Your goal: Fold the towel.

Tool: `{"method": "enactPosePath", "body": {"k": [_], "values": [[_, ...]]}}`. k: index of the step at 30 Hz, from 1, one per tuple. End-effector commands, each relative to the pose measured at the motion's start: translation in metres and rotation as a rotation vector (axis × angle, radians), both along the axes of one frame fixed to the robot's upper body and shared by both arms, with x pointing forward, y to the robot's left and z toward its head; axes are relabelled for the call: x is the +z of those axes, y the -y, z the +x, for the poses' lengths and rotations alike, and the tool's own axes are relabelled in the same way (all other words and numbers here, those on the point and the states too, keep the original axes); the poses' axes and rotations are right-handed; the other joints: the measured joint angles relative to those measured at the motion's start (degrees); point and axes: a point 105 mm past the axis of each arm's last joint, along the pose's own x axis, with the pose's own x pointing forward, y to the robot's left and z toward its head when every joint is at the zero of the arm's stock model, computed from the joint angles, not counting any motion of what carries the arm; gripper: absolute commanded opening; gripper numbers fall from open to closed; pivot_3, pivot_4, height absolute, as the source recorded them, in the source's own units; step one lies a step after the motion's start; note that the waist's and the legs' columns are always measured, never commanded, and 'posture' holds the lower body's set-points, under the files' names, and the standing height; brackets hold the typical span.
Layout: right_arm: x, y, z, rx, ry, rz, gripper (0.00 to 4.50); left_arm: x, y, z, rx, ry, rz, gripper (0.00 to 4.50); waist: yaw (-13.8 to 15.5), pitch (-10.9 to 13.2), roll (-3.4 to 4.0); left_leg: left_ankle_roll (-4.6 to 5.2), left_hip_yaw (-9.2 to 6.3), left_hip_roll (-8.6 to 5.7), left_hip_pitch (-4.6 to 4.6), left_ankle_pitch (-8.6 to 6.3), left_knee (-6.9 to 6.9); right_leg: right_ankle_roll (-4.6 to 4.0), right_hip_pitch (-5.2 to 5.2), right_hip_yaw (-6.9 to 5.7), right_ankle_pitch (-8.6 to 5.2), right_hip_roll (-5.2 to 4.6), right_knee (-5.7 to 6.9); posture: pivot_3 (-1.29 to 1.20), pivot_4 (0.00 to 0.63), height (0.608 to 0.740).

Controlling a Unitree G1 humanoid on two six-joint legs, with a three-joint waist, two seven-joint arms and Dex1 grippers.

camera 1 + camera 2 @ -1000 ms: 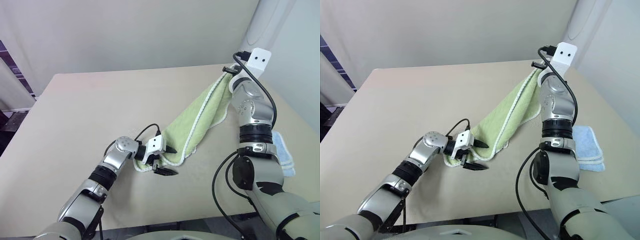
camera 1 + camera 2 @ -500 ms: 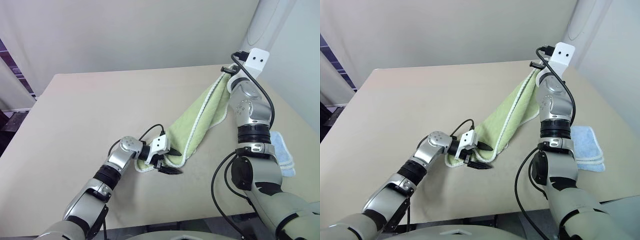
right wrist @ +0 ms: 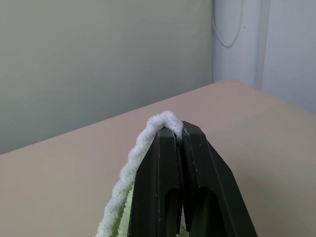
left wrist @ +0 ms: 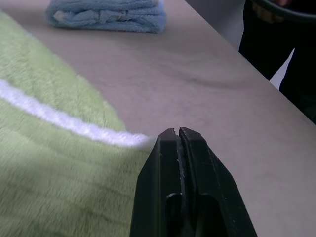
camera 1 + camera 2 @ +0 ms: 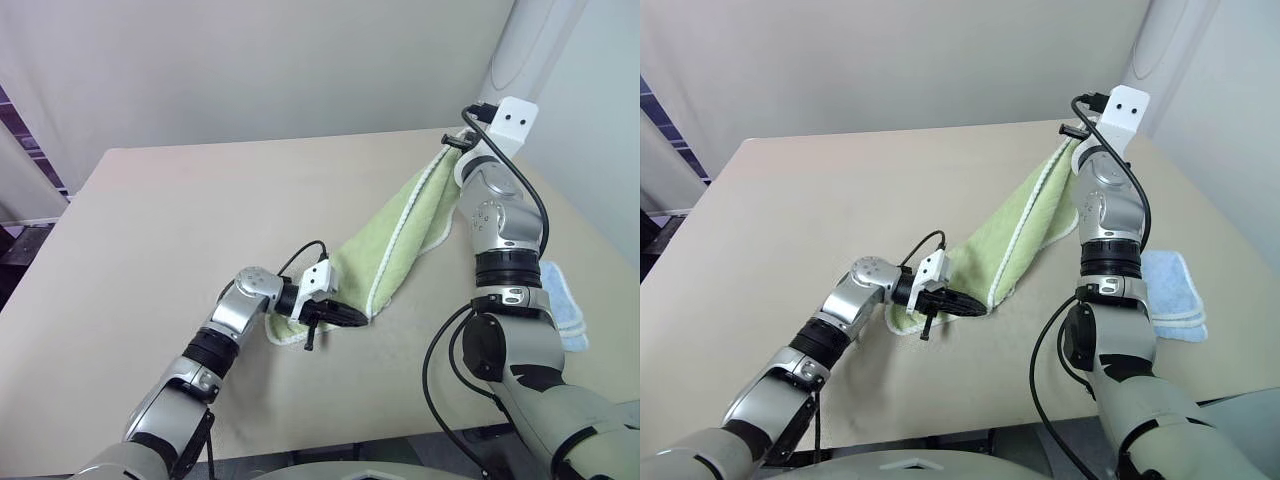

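Above the far right part of the table (image 5: 180, 220), the right pincer (image 3: 177, 129) is clamped on the white corded edge of the towel (image 5: 400, 240), which slopes down from it to the left pincer (image 5: 352, 317). That one lies low at the towel's bottom corner, fingers pressed together; whether cloth sits between them cannot be told. Beyond it lies a folded blue towel (image 4: 108, 14).
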Motion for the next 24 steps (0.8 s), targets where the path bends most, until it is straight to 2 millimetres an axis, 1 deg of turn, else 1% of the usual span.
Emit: {"method": "enactPosePath", "body": {"k": [1, 4, 6, 8, 11, 13, 16, 19, 21, 24], "values": [[0.023, 0.0, -0.003, -0.005, 0.076, -0.02, 0.0, 0.01, -0.005, 0.003, 0.013, 0.043, -0.013, 0.05, 0.0, 0.0, 0.0, 0.0, 0.0, 0.0, 0.0, 0.0, 0.0, 0.0, 0.0, 0.0, 0.0, 0.0, 0.0, 0.0, 0.0, 0.74], [0.023, 0.0, -0.002, -0.004, 0.075, -0.021, 0.0, 0.014, -0.009, 0.013, 0.074, 0.038, -0.031, 0.05, 0.0, 0.0, 0.0, 0.0, 0.0, 0.0, 0.0, 0.0, 0.0, 0.0, 0.0, 0.0, 0.0, 0.0, 0.0, 0.0, 0.0, 0.74], [0.023, 0.0, -0.003, -0.004, 0.076, -0.02, 0.0, 0.019, -0.016, 0.022, 0.127, 0.017, -0.042, 0.05, 0.0, 0.0, 0.0, 0.0, 0.0, 0.0, 0.0, 0.0, 0.0, 0.0, 0.0, 0.0, 0.0, 0.0, 0.0, 0.0, 0.0, 0.74], [0.023, 0.0, -0.003, -0.004, 0.079, -0.017, 0.0, 0.03, -0.024, 0.03, 0.168, -0.012, -0.09, 0.05, 0.0, 0.0, 0.0, 0.0, -0.01, 0.0, 0.0, 0.0, 0.0, 0.0, -0.01, 0.0, 0.0, 0.0, 0.0, 0.0, 0.0, 0.74], [0.025, 0.001, -0.004, -0.004, 0.088, -0.015, 0.0, 0.048, -0.038, 0.05, 0.273, -0.049, -0.158, 0.05, -0.1, 0.0, 0.0, 0.0, -0.01, 0.0, -0.01, 0.0, 0.0, 0.0, -0.02, 0.0, 0.0, 0.0, 0.01, 0.0, 0.0, 0.74], [0.026, 0.002, -0.005, -0.005, 0.098, -0.013, 0.0, 0.061, -0.06, 0.069, 0.371, -0.045, -0.181, 0.05, -0.4, 0.0, 0.0, 0.0, -0.01, 0.0, 0.0, 0.0, 0.0, 0.0, -0.01, -0.01, 0.0, 0.01, 0.01, 0.0, 0.0, 0.74], [0.028, 0.006, -0.006, -0.01, 0.114, -0.007, 0.0, 0.074, -0.088, 0.091, 0.495, -0.038, -0.204, 0.05, -1.1, 0.0, 0.0, 0.0, -0.03, 0.0, -0.01, 0.0, 0.0, 0.0, -0.02, -0.02, 0.0, 0.01, 0.01, 0.0, 0.0, 0.74], [0.03, 0.009, -0.008, -0.008, 0.129, -0.008, 0.0, 0.091, -0.121, 0.119, 0.677, -0.024, -0.252, 0.05, -1.2, 0.0, -0.01, 0.0, -0.03, -0.01, -0.04, 0.0, -0.01, 0.01, -0.04, -0.03, 0.0, 0.01, -0.01, 0.0, 0.0, 0.74], [0.029, 0.01, -0.008, -0.006, 0.13, -0.011, 0.0, 0.095, -0.132, 0.129, 0.754, -0.011, -0.263, 0.05, -1.3, 0.0, -0.01, 0.0, -0.02, -0.01, -0.09, 0.0, 0.0, 0.02, -0.1, -0.04, 0.0, 0.01, 0.0, 0.0, 0.0, 0.74], [0.026, 0.012, -0.009, 0.002, 0.126, -0.021, 0.0, 0.102, -0.151, 0.148, 0.924, 0.033, -0.274, 0.05, -1.2, 0.0, -0.02, 0.0, -0.04, -0.01, -0.13, 0.0, -0.01, 0.02, -0.14, -0.05, 0.01, -0.01, 0.01, 0.0, 0.0, 0.74]]}}
